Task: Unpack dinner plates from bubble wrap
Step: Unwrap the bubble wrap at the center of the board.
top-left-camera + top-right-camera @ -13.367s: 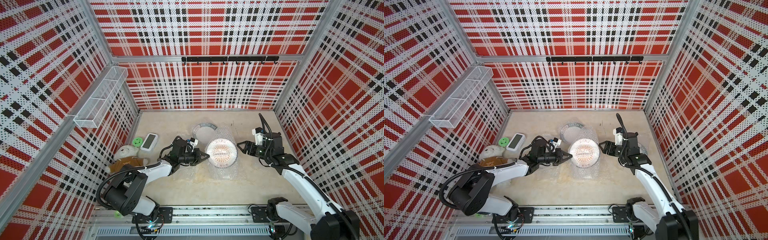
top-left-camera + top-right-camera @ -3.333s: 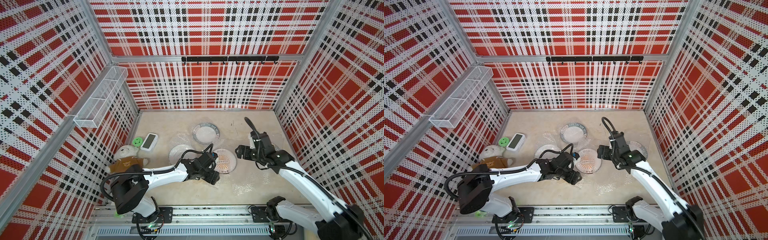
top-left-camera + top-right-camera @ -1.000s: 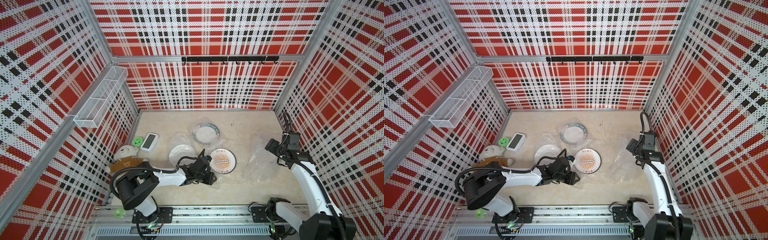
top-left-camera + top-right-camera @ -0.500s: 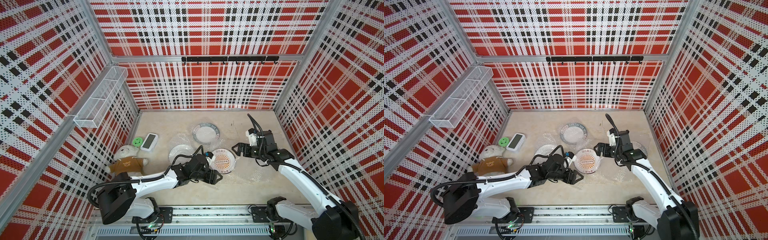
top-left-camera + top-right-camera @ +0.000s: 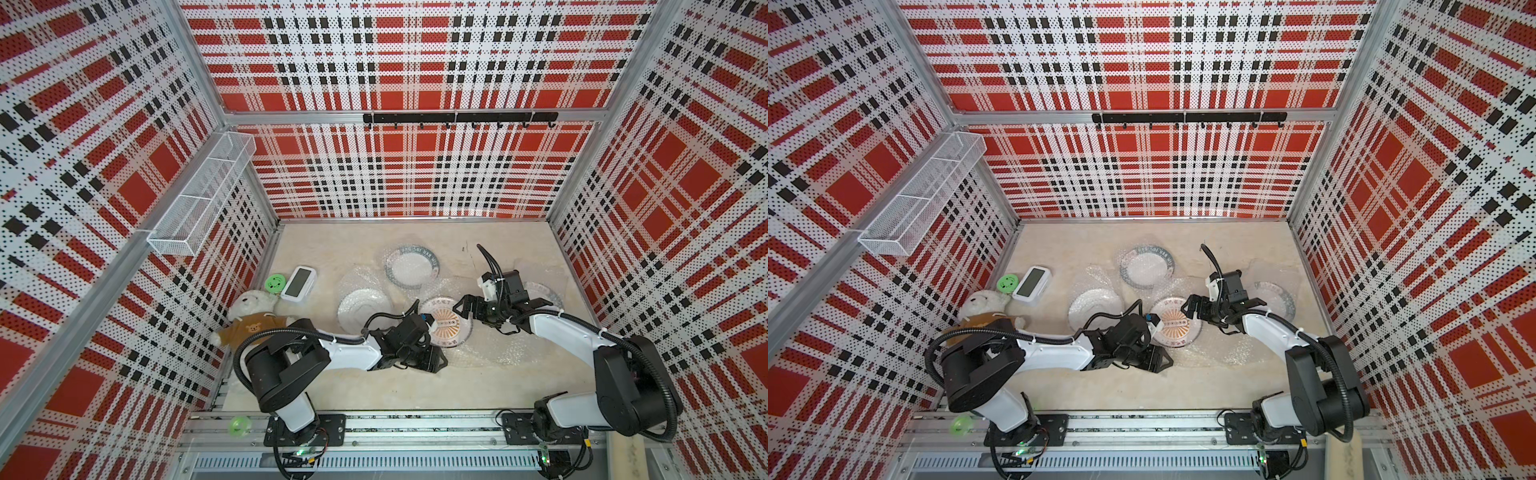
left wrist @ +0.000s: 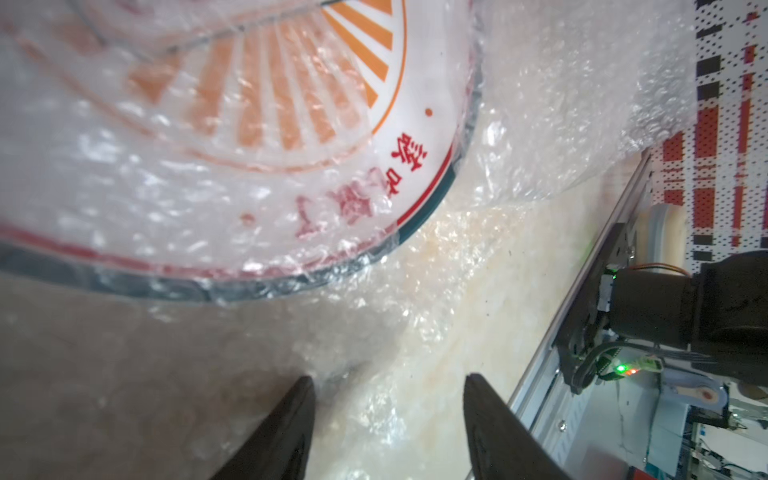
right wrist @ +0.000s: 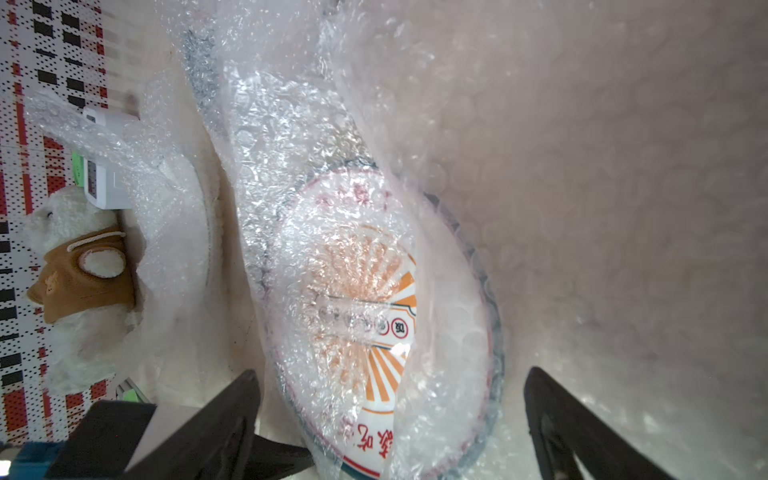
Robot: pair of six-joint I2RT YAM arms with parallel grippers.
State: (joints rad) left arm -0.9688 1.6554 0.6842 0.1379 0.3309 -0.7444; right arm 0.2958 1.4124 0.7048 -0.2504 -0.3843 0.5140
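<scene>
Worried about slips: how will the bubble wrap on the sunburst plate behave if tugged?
Probably floppy: the bubble wrap lies in crumpled folds over the plate. Likely light, being thin clear film. A tug may drag the plate, since film also spreads past its rim.

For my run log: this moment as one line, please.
left end effector open, by plate; right end effector open, at plate; plate partly under bubble wrap

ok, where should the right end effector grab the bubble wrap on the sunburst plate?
Probably the ruffled free edge of the bubble wrap crossing the sunburst plate, approached low from the side of the right end effector. That edge lifts off the flat plate; elsewhere the film hugs it.
</scene>
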